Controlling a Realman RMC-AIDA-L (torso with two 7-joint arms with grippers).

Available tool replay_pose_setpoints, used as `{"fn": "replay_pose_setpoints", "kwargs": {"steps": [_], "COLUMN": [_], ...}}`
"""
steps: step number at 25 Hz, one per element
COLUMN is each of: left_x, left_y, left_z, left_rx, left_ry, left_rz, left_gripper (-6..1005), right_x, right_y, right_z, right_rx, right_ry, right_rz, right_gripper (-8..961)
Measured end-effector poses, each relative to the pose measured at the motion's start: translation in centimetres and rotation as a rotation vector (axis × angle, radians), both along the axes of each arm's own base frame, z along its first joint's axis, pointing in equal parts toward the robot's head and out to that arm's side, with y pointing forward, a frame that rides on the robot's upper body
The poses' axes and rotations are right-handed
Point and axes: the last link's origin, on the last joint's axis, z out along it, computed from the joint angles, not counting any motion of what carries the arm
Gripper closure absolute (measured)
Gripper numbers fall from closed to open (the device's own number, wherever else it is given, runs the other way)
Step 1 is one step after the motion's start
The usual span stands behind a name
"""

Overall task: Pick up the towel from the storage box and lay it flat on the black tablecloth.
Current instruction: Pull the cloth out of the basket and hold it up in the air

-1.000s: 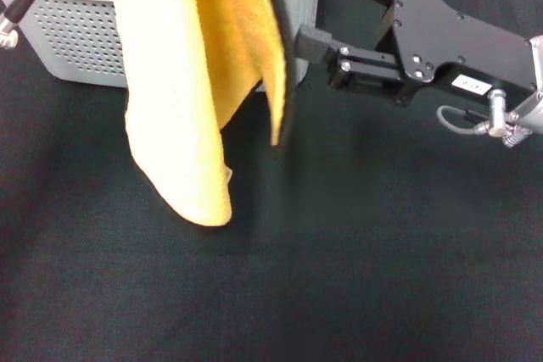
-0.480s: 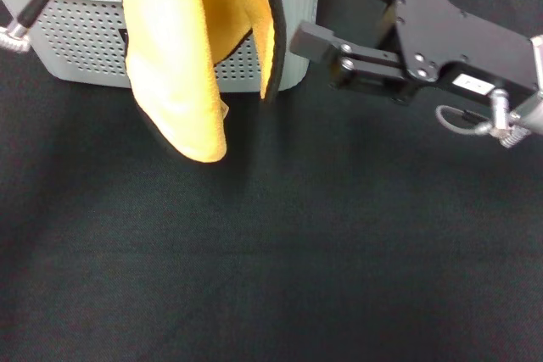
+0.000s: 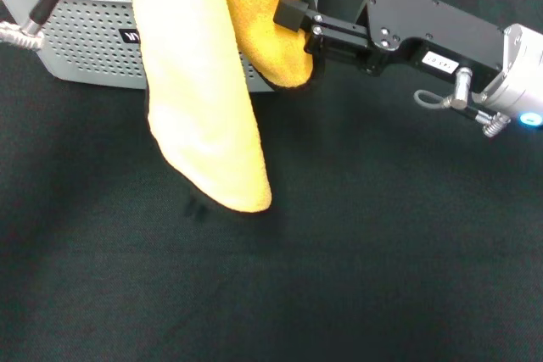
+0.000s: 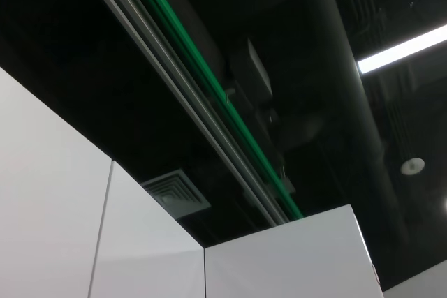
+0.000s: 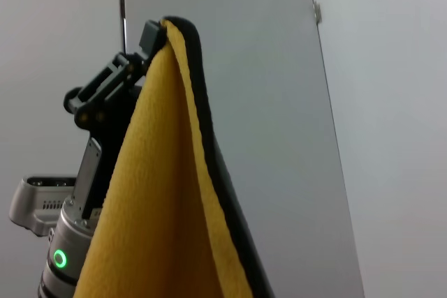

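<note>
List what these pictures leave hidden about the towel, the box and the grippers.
1. Towel top: head view, cut off by the upper edge. Only the right wrist view shows the left gripper pinching a corner.
2. Box inside: head view, hidden by the towel and the edge.
3. Box label: head view, towel covers most lettering.
4. Left wrist view: ceiling and white wall panels only.
5. Right gripper, beside the towel: head view, contact unclear.

Right gripper (image 3: 293, 19): you saw matte black plates with silver screws and a white label.
Right wrist (image 3: 522, 78): you saw silver-grey casing, a blue light and a grey looped cable.
Left gripper (image 5: 143, 40): you saw black linkage, silver wrist and a green ring light.
</note>
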Motion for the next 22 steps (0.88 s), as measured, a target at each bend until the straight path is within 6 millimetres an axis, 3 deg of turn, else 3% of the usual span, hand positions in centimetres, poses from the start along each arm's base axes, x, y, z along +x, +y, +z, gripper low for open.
{"fn": "replay_pose_setpoints", "kwargs": {"steps": [13,16,22], "left_x": [-0.1,-0.1,-0.1], "left_y": [0.0,0.0,-0.1], "left_z": [0.5,0.6,0.7], "left_rx": [0.013,0.014,0.016], "left_ry": [-0.021,-0.027,-0.035], "left_rz": [-0.001,0.0,0.001], "left_gripper": [984,984,984], "right_x": [0.8,0.9,1.1], "right_y": [-1.0,-0.9,-0.8], "right_z": [-1.2,-1.3,-1.7], "right_rx": [-0.044,-0.044,-0.048], "right_ry": [-0.041,-0.048,-0.069], "right_rz": [-0.003,-0.014,-0.027], "right_gripper": [207,388,464]}}
